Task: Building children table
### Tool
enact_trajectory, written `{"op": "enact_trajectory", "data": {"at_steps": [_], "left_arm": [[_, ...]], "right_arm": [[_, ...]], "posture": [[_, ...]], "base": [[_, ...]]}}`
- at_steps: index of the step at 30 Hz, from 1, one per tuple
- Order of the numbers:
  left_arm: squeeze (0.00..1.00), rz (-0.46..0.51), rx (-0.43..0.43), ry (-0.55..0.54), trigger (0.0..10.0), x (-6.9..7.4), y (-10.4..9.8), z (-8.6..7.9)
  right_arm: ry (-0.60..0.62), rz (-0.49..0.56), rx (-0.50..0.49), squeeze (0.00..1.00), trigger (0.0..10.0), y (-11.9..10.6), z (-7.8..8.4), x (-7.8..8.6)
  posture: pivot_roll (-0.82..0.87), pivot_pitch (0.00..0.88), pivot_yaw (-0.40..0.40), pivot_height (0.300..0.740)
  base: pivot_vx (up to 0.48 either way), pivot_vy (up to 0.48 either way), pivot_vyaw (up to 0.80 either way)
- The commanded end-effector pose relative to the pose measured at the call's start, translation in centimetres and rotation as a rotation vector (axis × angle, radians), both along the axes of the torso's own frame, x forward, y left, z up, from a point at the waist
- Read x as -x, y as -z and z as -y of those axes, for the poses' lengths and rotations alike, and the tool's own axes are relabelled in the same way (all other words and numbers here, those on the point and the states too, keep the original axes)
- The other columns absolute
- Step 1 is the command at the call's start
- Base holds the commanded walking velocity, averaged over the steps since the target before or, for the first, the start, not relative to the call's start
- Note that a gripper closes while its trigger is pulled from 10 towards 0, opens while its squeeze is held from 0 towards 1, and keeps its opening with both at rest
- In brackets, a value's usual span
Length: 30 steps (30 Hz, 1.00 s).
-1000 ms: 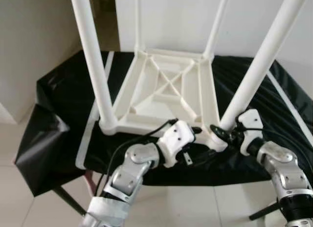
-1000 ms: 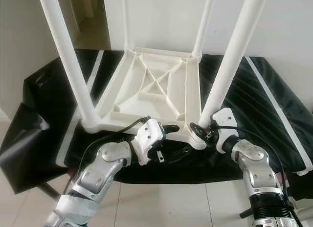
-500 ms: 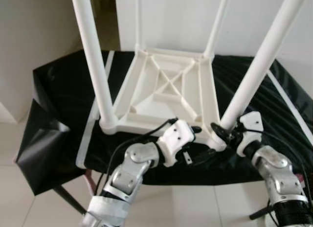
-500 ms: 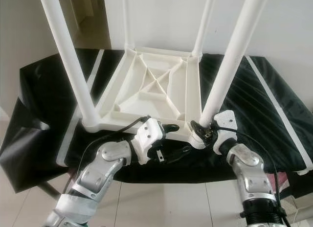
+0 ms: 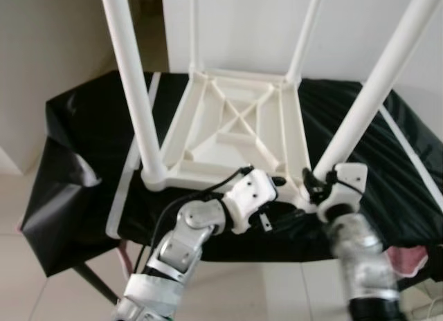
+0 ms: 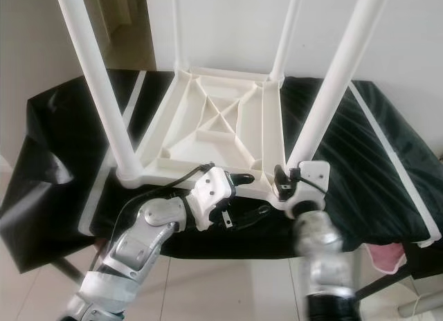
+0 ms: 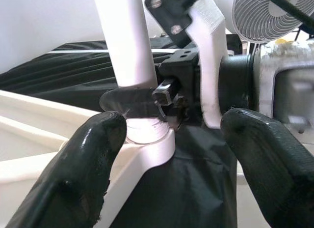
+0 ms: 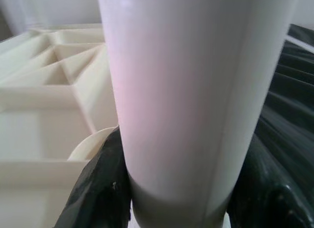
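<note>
A white children's table (image 5: 235, 138) lies upside down on a black-covered surface, with its legs pointing up. My right gripper (image 5: 313, 186) is shut on the base of the near right leg (image 5: 367, 99), where it meets the corner socket. In the right wrist view that leg (image 8: 196, 90) stands between the two black fingers (image 8: 98, 188). My left gripper (image 5: 279, 196) is open just left of that corner, at the frame's near edge. The left wrist view has its fingers (image 7: 93, 159) spread on either side of the leg's socket (image 7: 147, 134), not touching it. The near left leg (image 5: 131, 86) stands free.
The black sheet (image 5: 83, 155) hangs over the surface's left and near edges, with white strips (image 5: 121, 196) along the sides. Tiled floor (image 5: 41, 293) lies below, and a pink object (image 5: 408, 255) at the lower right. A white wall rises behind; a fan (image 7: 274, 12) stands off to the side.
My right forearm has swung left and now sits under its gripper, blurred by motion. The wrist has turned around the near right leg while staying shut on it. The left arm holds still.
</note>
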State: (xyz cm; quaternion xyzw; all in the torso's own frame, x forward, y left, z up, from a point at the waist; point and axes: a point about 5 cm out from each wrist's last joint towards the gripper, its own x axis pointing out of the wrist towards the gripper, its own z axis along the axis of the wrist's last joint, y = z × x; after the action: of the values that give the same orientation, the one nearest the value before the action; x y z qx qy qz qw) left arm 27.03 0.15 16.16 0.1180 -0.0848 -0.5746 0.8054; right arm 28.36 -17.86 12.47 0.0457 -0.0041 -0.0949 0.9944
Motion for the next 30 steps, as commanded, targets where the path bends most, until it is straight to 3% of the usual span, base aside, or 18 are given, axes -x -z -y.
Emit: {"op": "enact_trajectory", "data": {"at_steps": [1, 7, 18, 19, 21, 22, 30], "left_arm": [[0.0, 0.019, 0.017, -0.148, 10.0, -0.8, 0.1, -0.2], [0.0, 0.048, -0.009, -0.193, 10.0, -0.9, 0.6, -0.5], [0.0, 0.093, 0.018, -0.24, 10.0, -1.6, 0.0, -0.6], [0.0, 0.101, 0.016, -0.239, 10.0, -1.6, 0.0, -0.6], [0.0, 0.103, 0.016, -0.239, 10.0, -1.6, 0.0, -0.6], [0.0, 0.099, 0.019, -0.224, 10.0, -1.5, 0.1, -0.6], [0.0, 0.093, 0.036, -0.201, 10.0, -1.4, -0.1, -0.7]], "right_arm": [[0.134, -0.142, -0.081, 0.0, 10.0, 2.6, -0.3, 1.0], [0.098, -0.145, -0.121, 0.0, 10.0, 2.5, -2.5, 1.2], [0.123, -0.135, -0.074, 0.0, 10.0, 1.8, -2.4, 1.0], [0.087, -0.095, -0.084, 0.47, 10.0, 1.3, -2.3, 0.9], [0.078, -0.084, -0.087, 0.47, 10.0, 1.2, -2.3, 0.9], [0.057, -0.065, -0.1, 1.0, 10.0, 0.9, -2.3, 1.0], [-0.024, -0.018, -0.076, 1.0, 10.0, 0.0, -1.3, 1.2]], "posture": [[-0.06, 0.0, -0.022, 0.74], [-0.06, 0.0, -0.02, 0.74], [-0.06, 0.0, -0.025, 0.74], [-0.06, 0.0, -0.026, 0.74], [-0.06, 0.0, -0.026, 0.74], [-0.06, 0.0, -0.028, 0.74], [-0.06, 0.0, -0.034, 0.74]], "base": [[0.0, 0.0, 0.0], [0.0, 0.0, 0.0], [0.0, 0.0, 0.0], [0.0, 0.0, 0.0], [0.0, 0.0, 0.0], [0.0, 0.0, 0.0], [0.0, 0.0, 0.0]]}}
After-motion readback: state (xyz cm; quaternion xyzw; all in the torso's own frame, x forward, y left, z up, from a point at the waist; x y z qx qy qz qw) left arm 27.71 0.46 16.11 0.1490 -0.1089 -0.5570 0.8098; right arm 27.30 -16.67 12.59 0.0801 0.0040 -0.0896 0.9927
